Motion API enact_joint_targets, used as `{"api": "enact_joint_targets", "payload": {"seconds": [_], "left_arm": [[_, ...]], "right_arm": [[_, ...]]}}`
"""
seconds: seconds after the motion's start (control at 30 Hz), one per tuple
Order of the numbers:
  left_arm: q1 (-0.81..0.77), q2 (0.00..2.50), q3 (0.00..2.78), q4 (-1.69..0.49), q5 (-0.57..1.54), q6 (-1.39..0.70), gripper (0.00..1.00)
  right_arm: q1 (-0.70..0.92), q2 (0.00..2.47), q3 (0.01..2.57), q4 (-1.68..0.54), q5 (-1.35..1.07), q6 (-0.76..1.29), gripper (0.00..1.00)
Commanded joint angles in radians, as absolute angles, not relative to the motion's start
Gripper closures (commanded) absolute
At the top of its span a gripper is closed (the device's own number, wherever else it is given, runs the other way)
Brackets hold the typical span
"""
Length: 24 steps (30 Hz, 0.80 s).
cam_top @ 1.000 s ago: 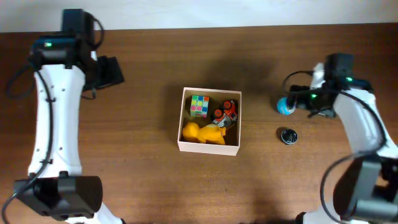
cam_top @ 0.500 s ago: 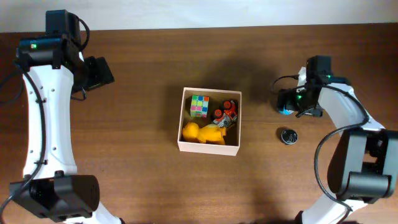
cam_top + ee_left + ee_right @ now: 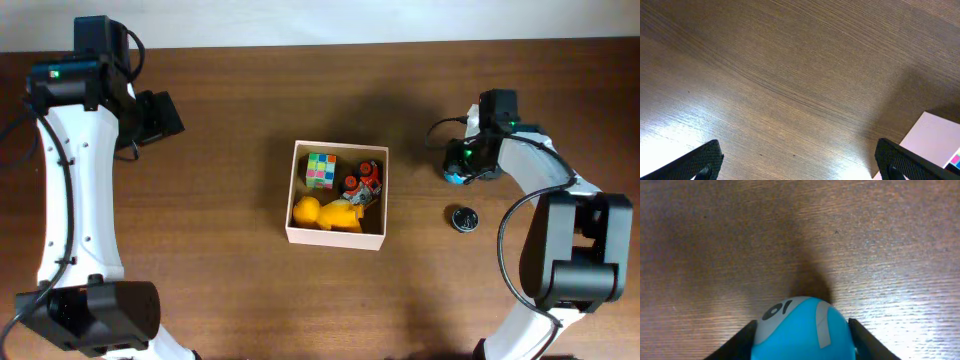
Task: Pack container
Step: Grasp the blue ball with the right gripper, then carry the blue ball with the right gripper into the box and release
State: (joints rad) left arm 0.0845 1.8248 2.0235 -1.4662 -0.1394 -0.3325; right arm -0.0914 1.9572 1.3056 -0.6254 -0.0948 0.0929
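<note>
The container (image 3: 336, 237), a white-walled open box, stands mid-table and holds a colour cube (image 3: 320, 169), a red toy (image 3: 363, 182) and a yellow figure (image 3: 325, 214). To its right, a blue ball toy (image 3: 455, 176) with grey markings rests on the table. My right gripper (image 3: 460, 170) is closing on it; in the right wrist view both fingers are at the sides of the blue ball toy (image 3: 802, 330), gripper (image 3: 802, 342). My left gripper (image 3: 165, 115) hangs open at the far left, gripper (image 3: 800, 162) empty, with a corner of the container (image 3: 935, 135) at the view's right edge.
A small dark round object (image 3: 462, 218) lies on the wood just below and right of the blue ball. The table's far edge runs along the top of the overhead view.
The right gripper moved left over the blue ball and its fingers began closing on it. The left arm shifted slightly left early on, then held still, open.
</note>
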Motion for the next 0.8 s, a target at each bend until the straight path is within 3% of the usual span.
{"api": "enact_joint_targets", "payload": {"seconds": [0.0,0.17,0.27,0.37,0.77], "left_arm": [[0.086,1.794,2.043,-1.467,-0.147,-0.32,0.01],[0.086,1.794,2.043,-1.467,-0.147,-0.32,0.01],[0.086,1.794,2.043,-1.467,-0.147,-0.32,0.01],[0.086,1.794,2.043,-1.468,-0.147,-0.32,0.01],[0.086,1.794,2.043,-1.467,-0.147,-0.32,0.01]], "right_arm": [[-0.085,1.95,1.327,-0.651,-0.103,0.141,0.53],[-0.077,1.883,1.414,-0.784,-0.167,0.196,0.55],[-0.049,1.832,1.511,-0.925,-0.223,0.205,0.64],[0.007,1.782,1.601,-1.039,-0.236,0.237,0.67],[0.446,1.776,1.635,-1.05,-0.246,0.331,0.67]]}}
